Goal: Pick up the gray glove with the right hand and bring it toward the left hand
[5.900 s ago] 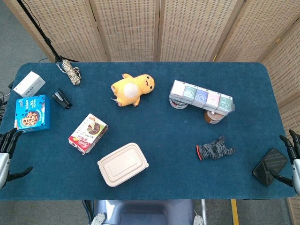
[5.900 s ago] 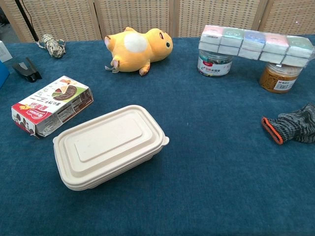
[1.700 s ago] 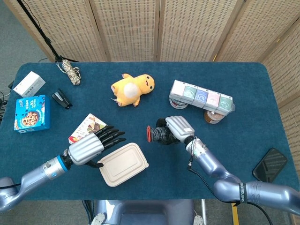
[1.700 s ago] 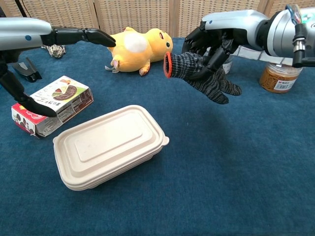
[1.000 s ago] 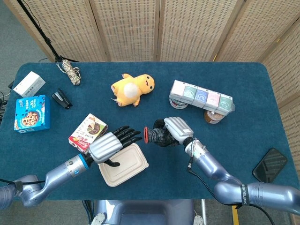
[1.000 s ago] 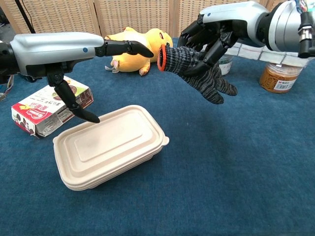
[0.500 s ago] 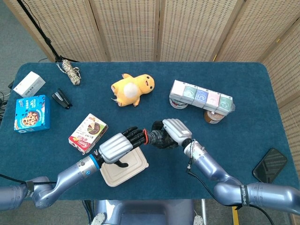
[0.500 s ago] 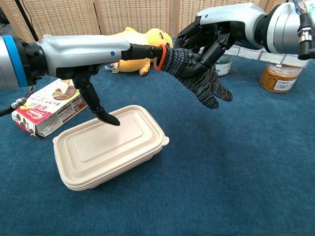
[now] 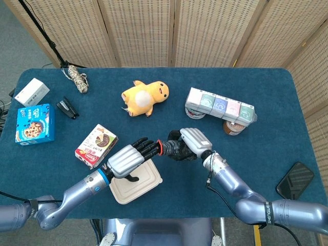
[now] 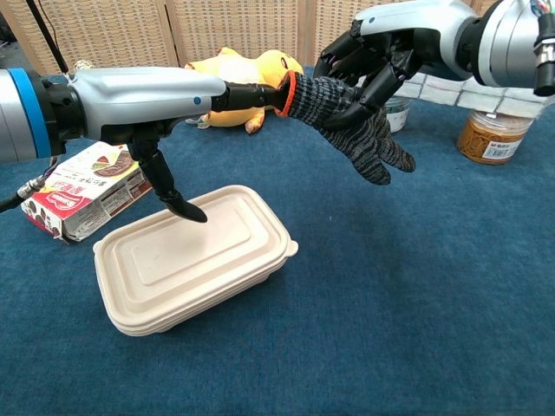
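Observation:
The gray knit glove with an orange cuff hangs above the blue table, gripped by my right hand. In the chest view the glove droops down to the right from that hand, cuff pointing left. My left hand reaches in from the left with fingers stretched out. Its fingertips touch the orange cuff, and the thumb points down over the container. It holds nothing; I cannot tell whether the fingertips are inside the cuff.
A beige lidded container lies under the left hand, a snack box to its left. A yellow plush, tissue pack on jars, phone, blue cookie box and stapler also lie about.
The left hand has swung in from the table's left edge to the glove's cuff. The right hand lifted the glove from the right side and carried it left.

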`<state>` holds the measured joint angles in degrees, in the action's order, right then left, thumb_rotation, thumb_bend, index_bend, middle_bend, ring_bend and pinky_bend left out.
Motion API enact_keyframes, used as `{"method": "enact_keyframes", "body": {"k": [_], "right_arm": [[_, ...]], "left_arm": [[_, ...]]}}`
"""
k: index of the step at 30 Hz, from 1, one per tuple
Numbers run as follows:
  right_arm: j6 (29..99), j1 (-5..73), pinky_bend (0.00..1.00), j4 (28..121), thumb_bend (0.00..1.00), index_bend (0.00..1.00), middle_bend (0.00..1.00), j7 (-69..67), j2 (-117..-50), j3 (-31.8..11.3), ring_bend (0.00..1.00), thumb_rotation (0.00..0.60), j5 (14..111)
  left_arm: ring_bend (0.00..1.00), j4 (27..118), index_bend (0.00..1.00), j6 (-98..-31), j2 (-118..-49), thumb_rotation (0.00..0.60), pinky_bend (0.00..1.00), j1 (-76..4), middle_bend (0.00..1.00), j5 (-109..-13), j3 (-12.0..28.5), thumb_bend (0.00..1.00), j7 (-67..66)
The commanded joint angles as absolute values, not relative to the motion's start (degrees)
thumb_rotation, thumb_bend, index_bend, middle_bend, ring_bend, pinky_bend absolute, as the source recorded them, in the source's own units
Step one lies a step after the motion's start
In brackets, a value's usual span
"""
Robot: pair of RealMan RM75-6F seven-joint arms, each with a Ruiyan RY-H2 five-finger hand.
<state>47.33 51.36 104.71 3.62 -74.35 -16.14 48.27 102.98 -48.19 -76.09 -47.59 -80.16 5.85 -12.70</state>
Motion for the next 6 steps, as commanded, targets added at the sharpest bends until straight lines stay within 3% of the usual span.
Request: {"method": "enact_keyframes", "body": {"k": [1, 6], "right_arm": [[47.48, 51.31, 0.42, 104.77, 0.64, 0.54, 0.49, 3.34, -74.13, -16.31, 0.39, 0.6, 48.26], [47.67, 51.24, 0.42, 104.75, 0.64, 0.54, 0.49, 2.78, -73.75, -16.58, 0.39, 0.6, 48.16]], "left_arm": [[0.0, 103.12, 0.0, -48.32, -75.83, 0.6, 0.0, -47.59, 0.0, -80.34, 5.68, 0.0, -12.62], [0.0, 103.24, 0.0, -48.63, -75.4, 0.6, 0.0, -47.6, 0.0, -80.73, 5.33, 0.0, -12.56]]}}
